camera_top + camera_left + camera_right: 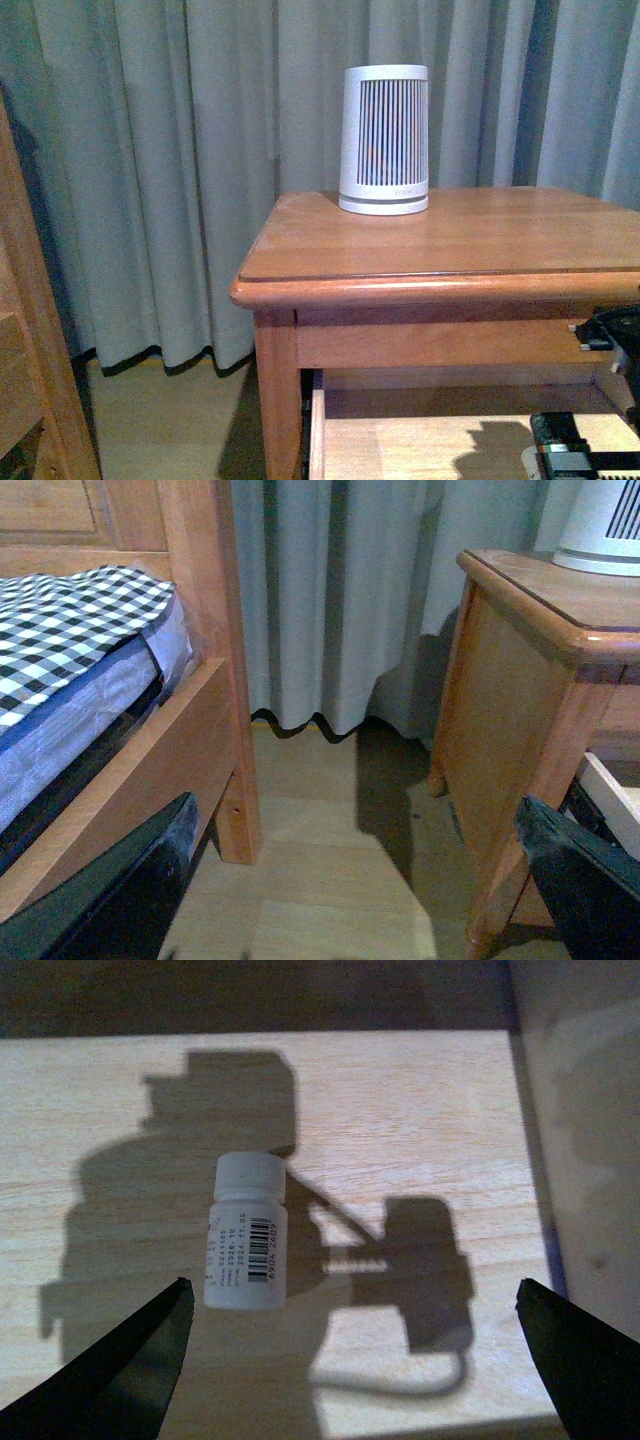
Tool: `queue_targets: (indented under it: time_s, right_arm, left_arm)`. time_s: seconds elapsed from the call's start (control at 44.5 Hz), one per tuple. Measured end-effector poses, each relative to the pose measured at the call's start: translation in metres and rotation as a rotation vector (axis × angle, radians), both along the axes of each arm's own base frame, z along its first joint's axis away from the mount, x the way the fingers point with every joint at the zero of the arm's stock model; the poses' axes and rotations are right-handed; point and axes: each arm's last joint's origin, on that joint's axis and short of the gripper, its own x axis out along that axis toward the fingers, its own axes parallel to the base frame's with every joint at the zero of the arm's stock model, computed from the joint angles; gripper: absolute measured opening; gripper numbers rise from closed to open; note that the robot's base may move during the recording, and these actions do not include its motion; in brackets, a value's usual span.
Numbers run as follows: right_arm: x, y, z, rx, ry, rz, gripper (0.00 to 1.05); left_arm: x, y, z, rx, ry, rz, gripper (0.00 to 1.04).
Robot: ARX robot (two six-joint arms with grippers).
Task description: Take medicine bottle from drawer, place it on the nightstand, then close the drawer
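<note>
The medicine bottle [246,1235], small and white with a barcode label, lies on the pale floor of the pulled-out drawer [400,1110]. My right gripper [350,1360] hangs open just above it, the bottle near one finger [120,1370] rather than centred between the two. In the front view the drawer [400,430] stands open under the nightstand [440,245], and the right gripper [585,440] reaches into it at the lower right. My left gripper [360,880] is open over the wooden floor beside the nightstand [520,710], holding nothing.
A large white ribbed device [385,140] stands on the nightstand top near its back edge. Grey curtains [150,150] hang behind. A wooden bed frame [200,680] with checked bedding [70,620] stands to the left across a strip of floor.
</note>
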Motion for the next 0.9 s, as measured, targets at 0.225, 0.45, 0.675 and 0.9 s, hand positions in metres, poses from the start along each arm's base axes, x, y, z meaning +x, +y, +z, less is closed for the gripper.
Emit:
queue_targets:
  time_s: [0.225, 0.45, 0.675, 0.9]
  right_arm:
    - [0.02, 0.016, -0.04, -0.07, -0.032, 0.053, 0.98]
    - [0.027, 0.028, -0.063, -0.094, -0.021, 0.068, 0.98]
    - [0.032, 0.039, -0.067, -0.103, -0.04, 0.068, 0.82]
    - [0.03, 0.043, -0.068, -0.114, -0.035, 0.072, 0.5]
  left_arm:
    - [0.0, 0.0, 0.0, 0.0, 0.0, 0.0, 0.98]
    - [0.0, 0.0, 0.0, 0.0, 0.0, 0.0, 0.98]
    - [0.0, 0.0, 0.0, 0.0, 0.0, 0.0, 0.98]
    - [0.0, 0.0, 0.0, 0.0, 0.0, 0.0, 0.98]
